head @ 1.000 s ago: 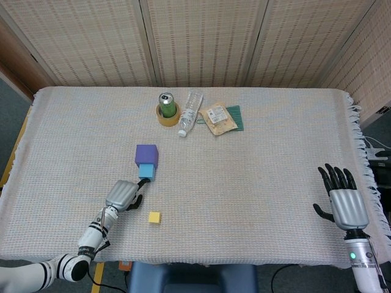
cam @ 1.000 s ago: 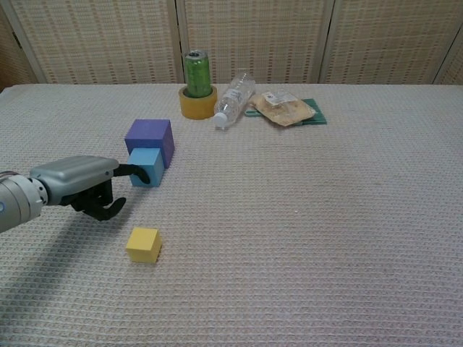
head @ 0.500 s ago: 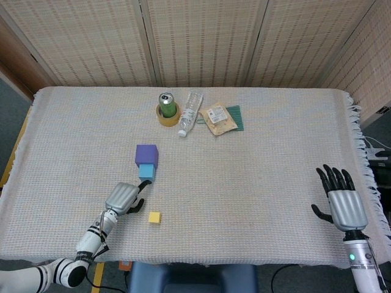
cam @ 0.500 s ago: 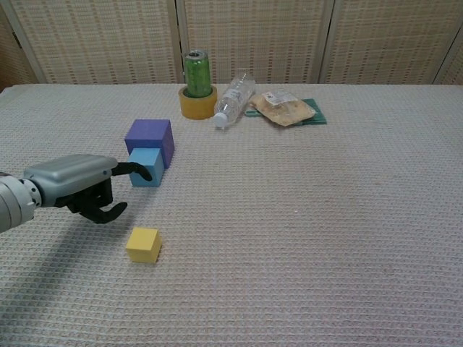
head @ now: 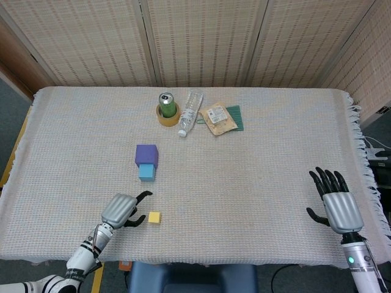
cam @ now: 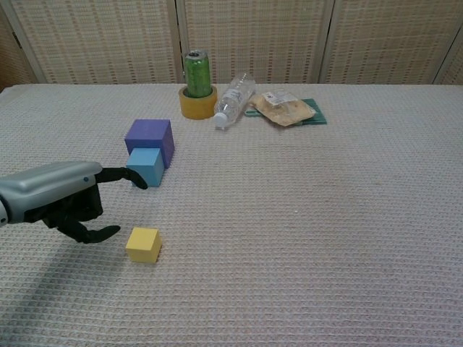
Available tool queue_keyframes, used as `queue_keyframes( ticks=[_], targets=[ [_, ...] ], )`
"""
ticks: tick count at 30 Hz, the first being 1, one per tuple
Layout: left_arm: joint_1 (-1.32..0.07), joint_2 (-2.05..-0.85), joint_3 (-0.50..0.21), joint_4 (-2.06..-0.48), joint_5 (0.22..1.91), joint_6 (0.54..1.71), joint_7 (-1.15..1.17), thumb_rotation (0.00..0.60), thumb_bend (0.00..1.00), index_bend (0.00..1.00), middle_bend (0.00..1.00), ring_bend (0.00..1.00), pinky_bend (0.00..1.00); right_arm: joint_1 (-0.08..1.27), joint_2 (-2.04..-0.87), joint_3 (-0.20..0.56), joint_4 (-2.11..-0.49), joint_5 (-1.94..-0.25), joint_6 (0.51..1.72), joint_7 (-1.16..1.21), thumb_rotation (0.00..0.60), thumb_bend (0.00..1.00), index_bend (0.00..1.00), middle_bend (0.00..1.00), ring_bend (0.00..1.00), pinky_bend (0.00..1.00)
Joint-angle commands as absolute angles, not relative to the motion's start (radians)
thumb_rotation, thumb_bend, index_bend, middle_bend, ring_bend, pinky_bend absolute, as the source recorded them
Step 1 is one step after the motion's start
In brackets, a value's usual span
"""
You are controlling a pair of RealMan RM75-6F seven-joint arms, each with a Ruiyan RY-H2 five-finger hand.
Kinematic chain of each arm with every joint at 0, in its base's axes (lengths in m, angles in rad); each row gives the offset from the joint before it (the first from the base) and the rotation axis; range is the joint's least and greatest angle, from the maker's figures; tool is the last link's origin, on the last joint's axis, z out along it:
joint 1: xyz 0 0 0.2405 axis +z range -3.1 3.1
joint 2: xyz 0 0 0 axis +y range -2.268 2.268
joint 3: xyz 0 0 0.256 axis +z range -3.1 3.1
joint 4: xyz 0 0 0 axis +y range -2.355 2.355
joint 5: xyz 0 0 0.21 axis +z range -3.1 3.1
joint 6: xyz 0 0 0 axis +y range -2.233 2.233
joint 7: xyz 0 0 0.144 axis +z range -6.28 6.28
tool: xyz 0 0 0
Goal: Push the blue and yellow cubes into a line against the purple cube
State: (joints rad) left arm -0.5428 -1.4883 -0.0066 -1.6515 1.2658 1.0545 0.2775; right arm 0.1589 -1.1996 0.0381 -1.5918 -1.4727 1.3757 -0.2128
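The purple cube (head: 146,154) sits on the cloth-covered worktop (head: 275,152), and serves here as the landmark. The blue cube (head: 146,172) rests flush against the purple cube's near face, so that part of the line looks done. The yellow cube (head: 154,217) lies well nearer the robot than the purple cube, apart from the blue one and slightly to the right of the line the two make.

The left hand (head: 121,210) hovers just left of the yellow cube, on the near-left side of the purple cube. It holds nothing: one finger points out toward the blue cube while the thumb reaches out toward the yellow cube, as the chest view shows. No finger touches the yellow cube. The right hand (head: 335,201) rests far to the right of the purple cube, fingers spread and empty.

The step in hand appears to be the yellow cube. The next move likely calls for the left hand to get behind the yellow cube's near face and push it away from the robot, with a slight leftward correction, until it meets the blue cube without knocking that one askew.

Beyond the purple cube, toward the far edge, stand a green can (head: 167,104) inside a tape roll (head: 166,117), a lying plastic bottle (head: 190,112) and a snack packet (head: 219,119).
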Motion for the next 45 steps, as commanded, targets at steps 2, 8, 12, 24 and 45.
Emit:
queue_keyframes(
  ticks=[2, 8, 12, 24, 45],
  targets=[
    [-0.522, -1.484, 0.016, -1.682, 1.272, 1.066, 0.292, 0.536, 0.38, 0.21, 1.0, 1.0, 1.0, 0.152, -1.19, 0.027, -1.596, -1.497, 1.39, -0.199, 0.52, 0.03, 0.0, 0.0, 0.0, 0.0],
    [-0.495, -1.541, 0.025, -1.648, 1.284, 1.103, 0.319, 0.574, 0.38, 0.23, 1.0, 1.0, 1.0, 0.149, -1.186, 0.015, -1.599, -1.521, 1.395, -0.2, 0.521, 0.03, 0.0, 0.0, 0.0, 0.0],
    [-0.488, -1.582, 0.029, -1.618, 1.297, 1.124, 0.365, 0.599, 0.38, 0.24, 1.0, 1.0, 1.0, 0.145, -1.179, 0.015, -1.604, -1.523, 1.4, -0.194, 0.519, 0.03, 0.0, 0.0, 0.0, 0.0],
    [-0.484, -1.649, 0.022, -1.565, 1.309, 1.11, 0.376, 0.6, 0.38, 0.31, 1.0, 1.0, 1.0, 0.139, -1.171, 0.018, -1.609, -1.521, 1.404, -0.183, 0.52, 0.03, 0.0, 0.0, 0.0, 0.0],
    [-0.494, -1.654, -0.011, -1.539, 1.313, 1.097, 0.388, 0.6, 0.38, 0.47, 1.0, 1.0, 1.0, 0.136, -1.169, 0.019, -1.612, -1.519, 1.403, -0.183, 0.519, 0.03, 0.0, 0.0, 0.0, 0.0]
  ],
)
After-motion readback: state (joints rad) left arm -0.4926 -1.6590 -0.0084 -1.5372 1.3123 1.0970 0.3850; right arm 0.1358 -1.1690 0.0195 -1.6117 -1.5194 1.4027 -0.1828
